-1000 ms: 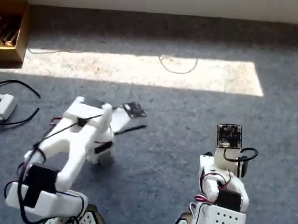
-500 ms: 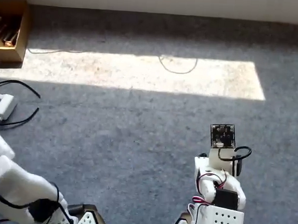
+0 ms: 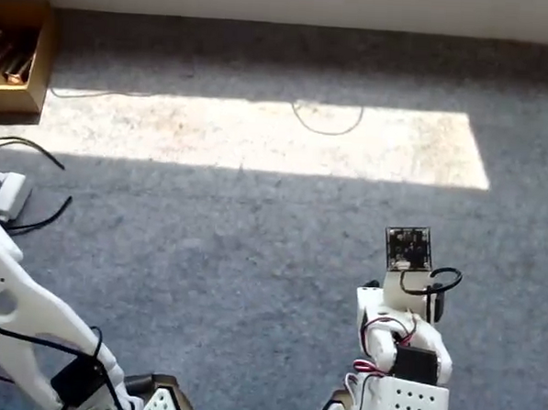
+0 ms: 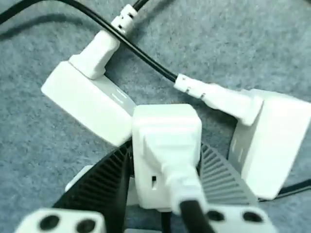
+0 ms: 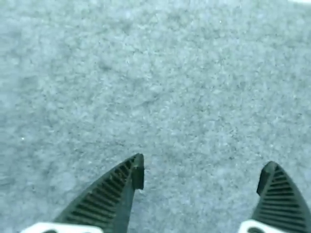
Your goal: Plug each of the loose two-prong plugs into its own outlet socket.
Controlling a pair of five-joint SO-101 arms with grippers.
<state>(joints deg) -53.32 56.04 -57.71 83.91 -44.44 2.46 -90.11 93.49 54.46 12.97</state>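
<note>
My left gripper (image 4: 165,151) is opening around a white two-prong plug (image 4: 165,141) with a black cord, its ribbed black fingers (image 4: 109,182) at both sides. Just beyond it on the grey carpet lie two white outlet blocks. One block (image 4: 85,104) has a white plug (image 4: 97,48) in its end, and the other block (image 4: 274,138) holds a second plug (image 4: 218,97). Whether the plug between my fingers touches either block is hidden. In the high view the left arm (image 3: 16,311) stands at the left edge near a white block (image 3: 8,194). My right gripper (image 5: 203,172) hangs open over bare carpet.
Black cords (image 3: 29,222) loop around the white block at the left edge. A wooden box (image 3: 20,58) stands at the back left. A thin wire (image 3: 326,123) lies in the sunlit strip. The right arm (image 3: 404,313) stands near the front right.
The left arm has swung from the middle of the carpet out to the far left edge. The right arm shifted only slightly.
</note>
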